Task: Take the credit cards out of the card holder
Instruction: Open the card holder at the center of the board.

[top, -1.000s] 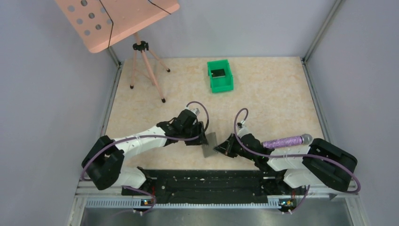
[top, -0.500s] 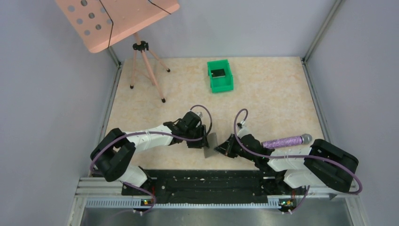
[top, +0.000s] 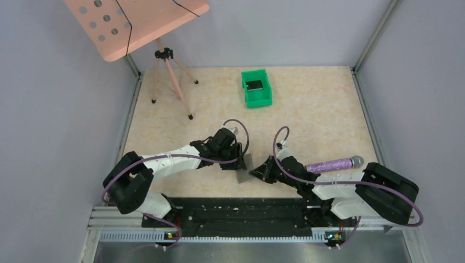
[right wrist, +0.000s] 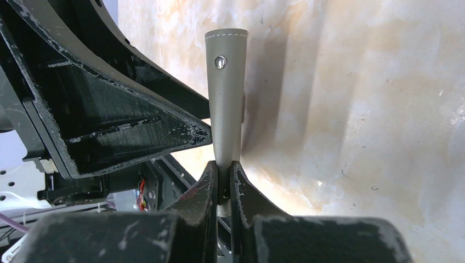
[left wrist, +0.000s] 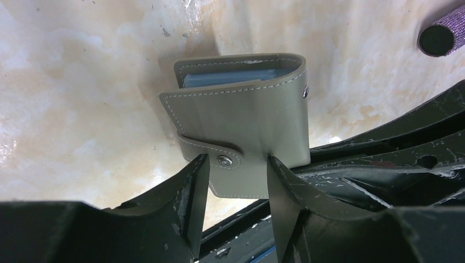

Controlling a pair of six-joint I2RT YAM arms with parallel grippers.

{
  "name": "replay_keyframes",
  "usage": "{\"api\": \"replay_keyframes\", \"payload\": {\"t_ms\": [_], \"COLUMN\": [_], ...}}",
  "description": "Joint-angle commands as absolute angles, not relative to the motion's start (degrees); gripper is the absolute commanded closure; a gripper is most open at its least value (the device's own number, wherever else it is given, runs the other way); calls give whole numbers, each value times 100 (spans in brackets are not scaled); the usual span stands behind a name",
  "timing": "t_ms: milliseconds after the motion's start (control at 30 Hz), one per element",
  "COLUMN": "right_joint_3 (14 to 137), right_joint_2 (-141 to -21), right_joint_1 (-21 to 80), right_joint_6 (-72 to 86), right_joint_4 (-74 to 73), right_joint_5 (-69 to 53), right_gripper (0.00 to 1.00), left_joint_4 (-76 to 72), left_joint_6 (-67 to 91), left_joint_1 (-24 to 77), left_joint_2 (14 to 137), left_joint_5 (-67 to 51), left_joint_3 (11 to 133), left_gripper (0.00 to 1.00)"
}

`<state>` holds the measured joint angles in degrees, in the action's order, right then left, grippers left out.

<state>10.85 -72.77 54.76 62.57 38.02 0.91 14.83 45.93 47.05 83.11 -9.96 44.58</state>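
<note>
Grey card holder (left wrist: 241, 115), opening away from left gripper (left wrist: 238, 160), right gripper (right wrist: 224, 164) pinching it, left grip unclear

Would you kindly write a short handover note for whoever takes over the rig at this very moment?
Right gripper: shut on one edge of the card holder, held on edge near the front of the table, between the arms.
Left gripper: open, its fingers either side of the snap tab, not clamped.
Done: holder gripped and presented to the left arm.
Left: the tab looks fastened and no card is out; undo it, open the holder, draw the cards out.
</note>
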Motion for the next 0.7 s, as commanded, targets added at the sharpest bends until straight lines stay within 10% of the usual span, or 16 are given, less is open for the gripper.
{"api": "replay_keyframes", "payload": {"t_ms": [0,667], "right_joint_3": [1062,1050], "right_joint_2": [-7102,-6924], "right_joint_1": [5546,5548], "right_joint_6": [6169,6107], "right_joint_4": [4095,3979], "right_joint_5": [144,193], "right_gripper": [100,100], "left_joint_4": [1498,1815], "left_joint_6": [4590,4506], "left_joint_1": [4754,4830], "left_joint_2": [8396,8749], "left_joint_5": [-916,-627], "left_joint_3": [4709,4817], "left_gripper": [52,67]}}
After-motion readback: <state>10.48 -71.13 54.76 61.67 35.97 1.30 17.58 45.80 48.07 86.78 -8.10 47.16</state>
